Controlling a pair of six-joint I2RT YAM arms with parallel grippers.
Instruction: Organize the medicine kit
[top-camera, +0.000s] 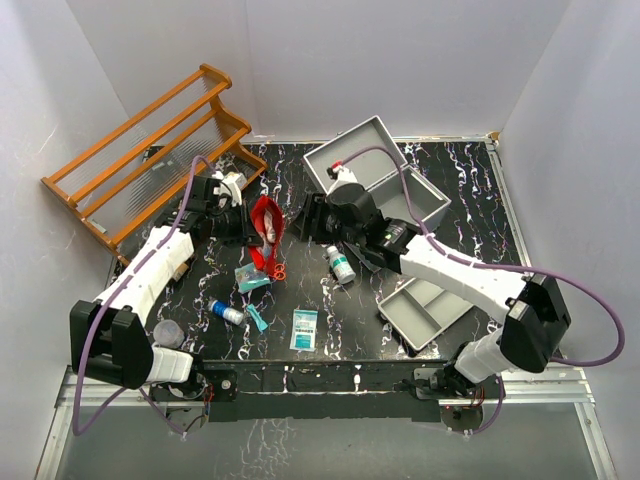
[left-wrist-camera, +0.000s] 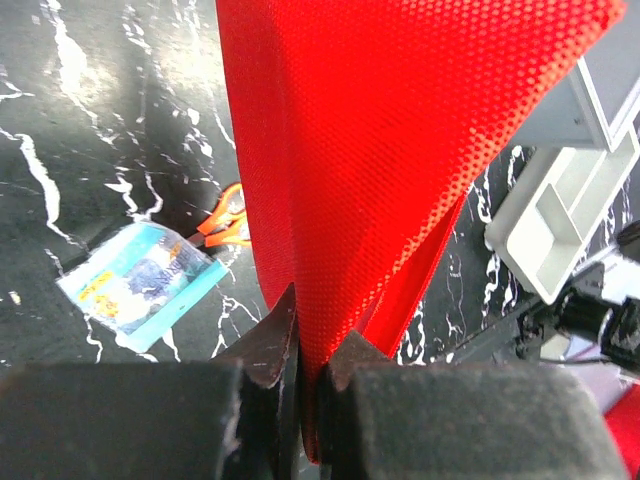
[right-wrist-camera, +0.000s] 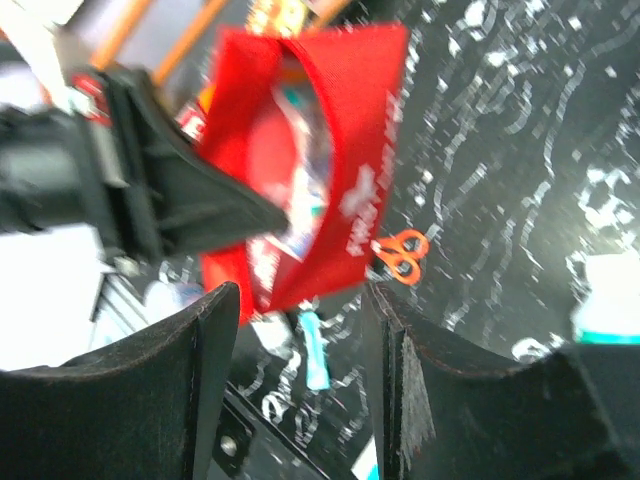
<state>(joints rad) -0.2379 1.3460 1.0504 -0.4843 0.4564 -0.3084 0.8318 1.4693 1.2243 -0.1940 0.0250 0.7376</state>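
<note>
Step — filling red mesh fabric pouch (left-wrist-camera: 400, 150), my left tool (left-wrist-camera: 305, 370) clamped on it | right tool (right-wrist-camera: 300, 380) apart, empty | light-grey metal medicine kit (top-camera: 375, 175) open, far side of tabletop (top-camera: 370, 330) | next, I judge — fetch another item.

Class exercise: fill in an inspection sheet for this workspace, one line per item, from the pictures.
Surface: black marbled table, items scattered.
Job's things: medicine kit open; grey divided tray out beside it.
Clutter: orange scissors, white bottle, blue packet, sachet.
Grippers: left gripper, jaws shut on red pouch; right gripper, jaws open, empty.
Cables: purple cables hang in loose loops.
Surroundings: wooden rack, white walls.
</note>
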